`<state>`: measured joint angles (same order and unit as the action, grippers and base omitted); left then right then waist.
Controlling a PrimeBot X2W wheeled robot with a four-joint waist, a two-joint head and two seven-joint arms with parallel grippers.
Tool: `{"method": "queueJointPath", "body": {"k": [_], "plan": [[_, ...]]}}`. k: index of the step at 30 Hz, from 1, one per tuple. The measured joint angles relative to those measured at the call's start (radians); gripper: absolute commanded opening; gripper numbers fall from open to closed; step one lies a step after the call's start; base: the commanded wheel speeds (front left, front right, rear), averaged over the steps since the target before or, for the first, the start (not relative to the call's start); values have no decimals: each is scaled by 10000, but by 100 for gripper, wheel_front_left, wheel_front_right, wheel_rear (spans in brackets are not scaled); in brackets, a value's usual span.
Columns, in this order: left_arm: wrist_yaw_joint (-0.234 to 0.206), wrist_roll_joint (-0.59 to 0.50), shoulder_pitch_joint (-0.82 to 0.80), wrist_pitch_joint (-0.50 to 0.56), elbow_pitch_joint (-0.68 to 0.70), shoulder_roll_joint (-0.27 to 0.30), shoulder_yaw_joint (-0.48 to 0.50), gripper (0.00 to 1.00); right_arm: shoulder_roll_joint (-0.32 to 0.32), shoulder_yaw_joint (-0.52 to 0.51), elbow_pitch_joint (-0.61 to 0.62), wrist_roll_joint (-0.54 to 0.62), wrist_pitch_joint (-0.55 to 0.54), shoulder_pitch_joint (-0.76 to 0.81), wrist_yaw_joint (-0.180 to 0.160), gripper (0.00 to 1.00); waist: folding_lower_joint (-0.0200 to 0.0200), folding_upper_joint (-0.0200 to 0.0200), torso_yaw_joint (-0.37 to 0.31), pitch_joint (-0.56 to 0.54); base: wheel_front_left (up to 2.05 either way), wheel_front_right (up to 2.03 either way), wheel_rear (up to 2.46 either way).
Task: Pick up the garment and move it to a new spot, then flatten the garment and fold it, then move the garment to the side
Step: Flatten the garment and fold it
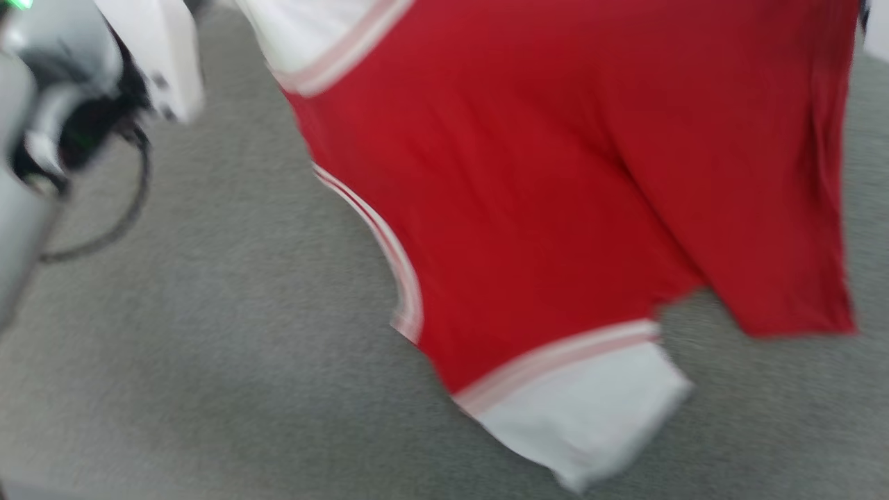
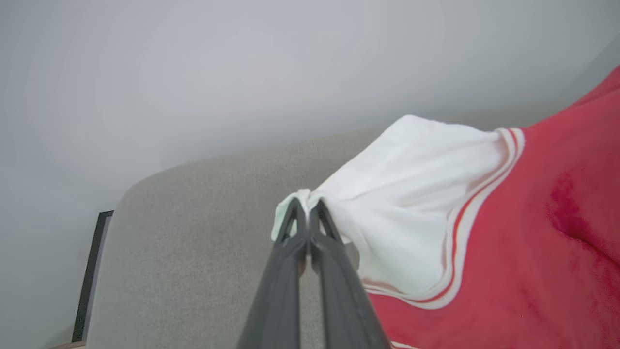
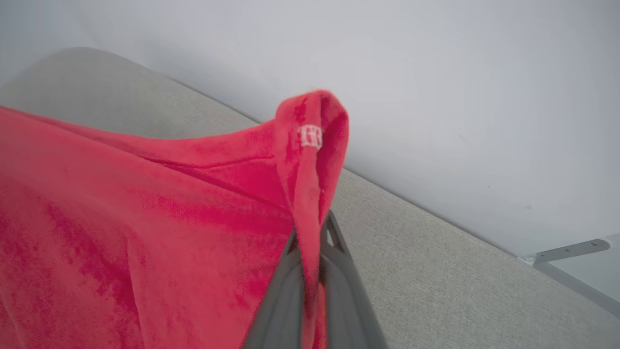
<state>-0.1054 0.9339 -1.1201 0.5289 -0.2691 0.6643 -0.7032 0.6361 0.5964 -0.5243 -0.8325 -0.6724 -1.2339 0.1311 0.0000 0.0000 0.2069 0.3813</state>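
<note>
1. Left gripper (image 2: 307, 206): the two fingers are pressed together with no gap at the tips. They pinch the garment (image 2: 533, 242) by a bunched edge of its white sleeve (image 2: 411, 194).
2. Right gripper (image 3: 312, 232): it is closed in the same way on a fold of the red cloth. The fold rises past the fingertips and carries a small white label (image 3: 311, 137). It is probably a corner near the hem, though the corner itself cannot be made out.
3. Garment: it is held up between the two grippers over the grey tabletop (image 1: 208, 347). In the head view its red body hangs in broad folds across the upper and right part. A second white sleeve (image 1: 597, 410) with striped trim dangles at the lowest point. The head view is smeared by motion, so it is unclear whether that sleeve touches the tabletop.
4. Pale forearm (image 1: 42, 104): it stands at the upper left of the head view, with a dark cable (image 1: 132, 208) looping below it.
5. Progress (judged): the pick-up is done and the carry to a new spot appears to be in hand.
6. Remaining steps:
   - set the garment down;
   - flatten it, since the cloth is slack and creased and one sleeve hangs free;
   - fold it;
   - shift it to the side.
</note>
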Motion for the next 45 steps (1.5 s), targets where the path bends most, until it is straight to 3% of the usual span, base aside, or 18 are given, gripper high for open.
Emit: {"method": "queueJointPath", "body": {"k": [7, 13, 19, 26, 28, 30, 34, 37, 41, 45], "plan": [[215, -150, -1463, 403, -849, -44, 159, 0, -155, -769, 520, 311, 134, -187, 0, 0, 0, 0, -839, -365, 0, 0, 0], [353, -320, -2572, 364, -1764, -366, 211, 0, -706, -1475, 489, 880, 148, -484, 0, 0, 0, 0, -1332, -499, 0, 0, 0], [573, -1421, -4196, -1935, -3264, -1089, 351, 0, -1781, -2096, -1032, 2508, 1741, -1666, 0, 0, 0, 0, -1529, 32, 0, 0, 0], [171, -2888, -6449, -6236, -4796, -1676, 669, 0, -2717, -2999, -2901, 5158, 6456, -3518, 0, 0, 0, 0, -1626, 679, 0, 0, 0], [255, -3283, -6835, -7438, -5026, -1820, 685, 0, -2949, -3158, -3384, 5797, 7455, -3746, 0, 0, 0, 0, -1590, 791, 0, 0, 0], [470, -3340, -6960, -7712, -5306, -1977, 688, 0, -3127, -3191, -3952, 6286, 7877, -3857, 0, 0, 0, 0, -1505, 858, 0, 0, 0], [1605, -3273, -6136, -7764, -6105, -2130, 293, 0, -3561, -2610, -4993, 6387, 7856, -3409, 0, 0, 0, 0, -1378, 779, 0, 0, 0], [2128, -2982, -5258, -6905, -6755, -2284, -125, 0, -3739, -2010, -5409, 5753, 7555, -2749, 0, 0, 0, 0, -1262, 664, 0, 0, 0], [2320, -2165, -4010, -5482, -6964, -2477, -631, 0, -3599, -1074, -5367, 4819, 7045, -1655, 0, 0, 0, 0, -1129, 444, 0, 0, 0], [2332, -945, -2551, -3714, -6132, -2339, -1319, 0, -3218, -288, -4798, 3636, 6357, -599, 0, 0, 0, 0, -1004, 178, 0, 0, 0]]}}
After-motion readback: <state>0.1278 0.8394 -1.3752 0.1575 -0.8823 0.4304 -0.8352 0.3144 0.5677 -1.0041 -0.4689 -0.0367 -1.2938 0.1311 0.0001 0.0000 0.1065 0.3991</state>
